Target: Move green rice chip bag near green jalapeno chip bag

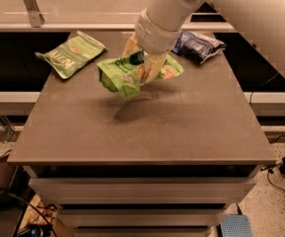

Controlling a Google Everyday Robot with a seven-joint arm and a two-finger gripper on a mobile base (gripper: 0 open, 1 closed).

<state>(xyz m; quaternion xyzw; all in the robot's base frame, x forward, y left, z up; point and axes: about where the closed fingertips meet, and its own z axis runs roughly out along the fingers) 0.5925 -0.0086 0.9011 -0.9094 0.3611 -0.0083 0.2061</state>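
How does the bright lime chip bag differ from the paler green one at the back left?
Colour: the green rice chip bag is bright lime; the green jalapeno chip bag is duller and paler. Pose: the rice bag hangs above the table, clamped in the gripper over mid-table; the jalapeno bag lies flat near the far left corner. Shape: the rice bag is crumpled, the jalapeno bag smooth. Both are green snack bags.

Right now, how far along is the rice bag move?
Done: the pickup. The green rice chip bag hangs clear of the table, with its shadow beneath it.
In hand: the gripper is shut on the bag over mid-table, beside the dark blue bag.
Left: carry it across to the green jalapeno chip bag, which lies flat at a back corner with a clear gap between the two, then set it down and release.
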